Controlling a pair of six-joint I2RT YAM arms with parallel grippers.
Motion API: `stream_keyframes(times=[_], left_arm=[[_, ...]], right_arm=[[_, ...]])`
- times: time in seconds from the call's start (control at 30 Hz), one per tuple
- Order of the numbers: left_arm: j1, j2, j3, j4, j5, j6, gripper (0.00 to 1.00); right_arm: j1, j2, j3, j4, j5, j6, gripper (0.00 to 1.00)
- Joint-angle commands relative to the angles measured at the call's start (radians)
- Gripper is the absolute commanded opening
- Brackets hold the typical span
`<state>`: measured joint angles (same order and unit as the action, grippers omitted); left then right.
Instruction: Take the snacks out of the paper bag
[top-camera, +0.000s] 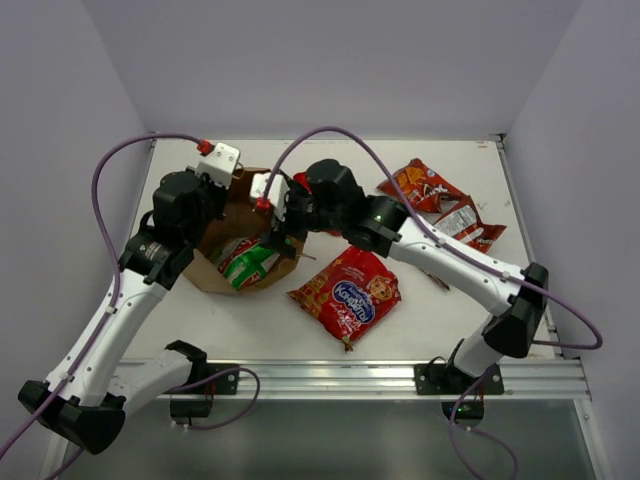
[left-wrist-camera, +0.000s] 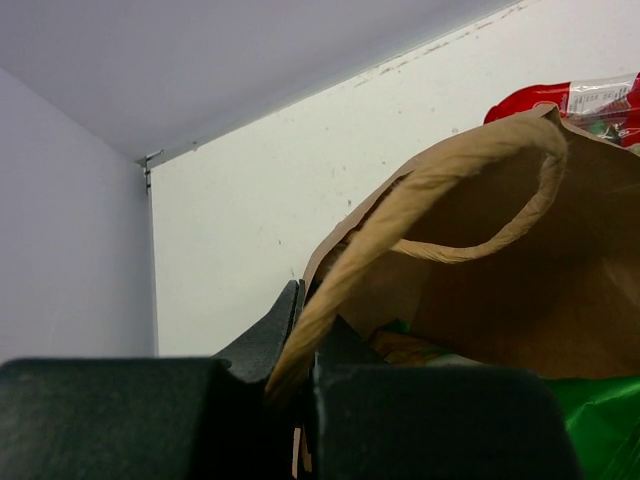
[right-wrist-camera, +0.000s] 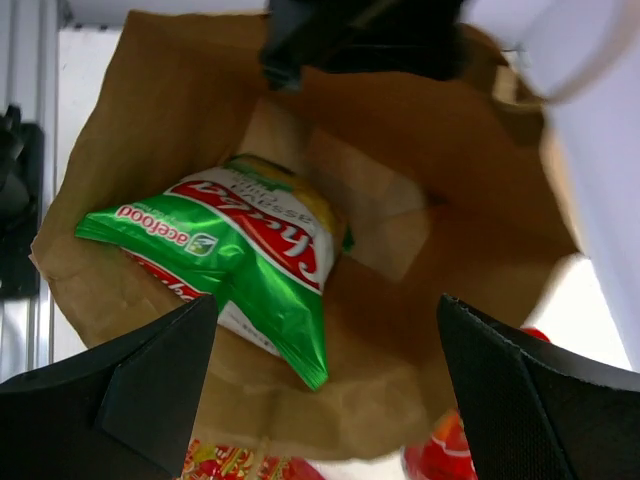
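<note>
At least four snack packets are seen out on the white worktop (top-camera: 250, 335). A large red packet (top-camera: 346, 293) with a blue logo is laid just beside the paper bag (top-camera: 208, 268), on its right. A red packet (top-camera: 422, 186) and a second red packet (top-camera: 468, 224) with a clear panel are found toward the far right corner, touching each other.

The paper bag is placed left of centre, between the two arms, with its mouth opened upward and toward the near edge. Inside it, a green-and-white packet (right-wrist-camera: 240, 255) is seen resting on the lower wall of the bag, and the red and yellow edges of another packet (right-wrist-camera: 165, 275) are shown beneath it. How many more are buried there cannot be told.

The left fingers (left-wrist-camera: 262, 345) are pressed together on the far rim of the bag, and a twisted paper handle is pinched between them. The twisted loop handle (left-wrist-camera: 500, 225) is seen curving across the opening just beyond that grip.

The right fingers (right-wrist-camera: 130, 390) are spread wide apart at the mouth of the bag and are pointed into it. The green-and-white packet is framed between them but is touched by neither, and nothing is held.
</note>
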<state>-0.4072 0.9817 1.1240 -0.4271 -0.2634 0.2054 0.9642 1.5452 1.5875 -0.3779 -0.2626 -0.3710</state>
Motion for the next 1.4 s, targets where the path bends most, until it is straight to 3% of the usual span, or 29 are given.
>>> stream_keyframes(times=[0.0,0.17,0.57,0.67,0.77,0.8,0.83,0.87,0.93,1.37], left_arm=[[-0.002,-0.017,0.008,0.053,0.035,0.019,0.00],[-0.002,-0.023,0.013,0.053,0.050,0.019,0.00],[-0.002,-0.032,0.020,0.040,0.102,0.005,0.00],[-0.002,-0.032,0.023,0.031,0.107,-0.001,0.00],[-0.002,-0.035,0.020,0.027,0.105,-0.003,0.00],[-0.001,-0.035,0.019,0.024,0.102,0.002,0.00],[-0.002,-0.037,0.017,0.022,0.099,0.002,0.00],[-0.002,-0.037,0.016,0.019,0.092,0.002,0.00],[-0.002,-0.038,0.011,0.016,0.084,0.002,0.00],[-0.002,-0.031,-0.007,-0.001,-0.031,0.005,0.00]], right_arm=[[0.033,0.102,0.086,-0.111,-0.079,-0.132,0.94],[0.067,0.177,0.085,-0.139,-0.066,-0.178,0.99],[0.067,0.348,0.118,-0.131,-0.069,-0.233,0.99],[0.067,0.362,0.123,-0.121,-0.084,-0.232,0.87],[0.067,0.351,0.115,-0.101,-0.090,-0.221,0.59],[0.068,0.328,0.109,-0.084,-0.090,-0.218,0.46],[0.068,0.314,0.100,-0.075,-0.086,-0.214,0.13],[0.067,0.297,0.086,-0.064,-0.081,-0.212,0.05],[0.067,0.250,0.080,-0.058,-0.073,-0.206,0.00],[0.067,-0.100,-0.006,-0.001,0.022,-0.218,0.00]])
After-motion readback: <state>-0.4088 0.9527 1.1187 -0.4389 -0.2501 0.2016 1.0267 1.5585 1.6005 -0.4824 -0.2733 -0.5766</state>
